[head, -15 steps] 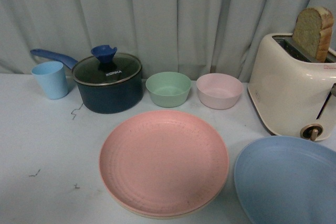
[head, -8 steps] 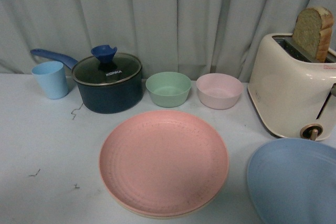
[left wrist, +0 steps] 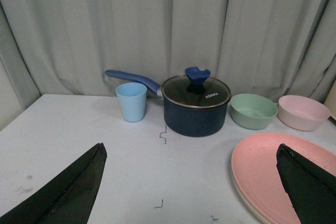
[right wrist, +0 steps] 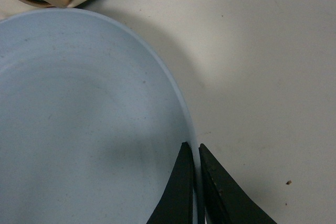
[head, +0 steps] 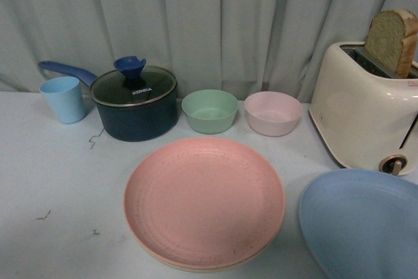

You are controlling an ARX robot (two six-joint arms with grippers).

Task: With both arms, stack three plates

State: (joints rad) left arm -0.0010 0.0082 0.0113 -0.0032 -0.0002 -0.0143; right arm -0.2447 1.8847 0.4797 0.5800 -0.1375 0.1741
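The pink plate [head: 204,202] lies in the middle of the table on top of a cream-beige plate, whose rim [head: 196,268] shows under its near edge. The pink plate also shows in the left wrist view [left wrist: 262,166]. The light blue plate [head: 362,227] is at the front right, tilted, partly out of frame. My right gripper [right wrist: 193,148] is shut on the light blue plate's rim [right wrist: 186,119]. My left gripper [left wrist: 191,153] is open and empty above the table left of the pink plate. Neither arm shows in the front view.
Behind the plates stand a light blue cup [head: 63,98], a dark blue lidded pot [head: 134,102], a green bowl [head: 209,110] and a pink bowl [head: 273,113]. A cream toaster [head: 366,115] with a bread slice stands at the right, close to the blue plate. A curtain hangs behind.
The light blue plate shifted to the right half a second ago, then came back slightly left and up. The toaster with its bread has shifted slightly to the right; the pink plate and the rest have not moved.
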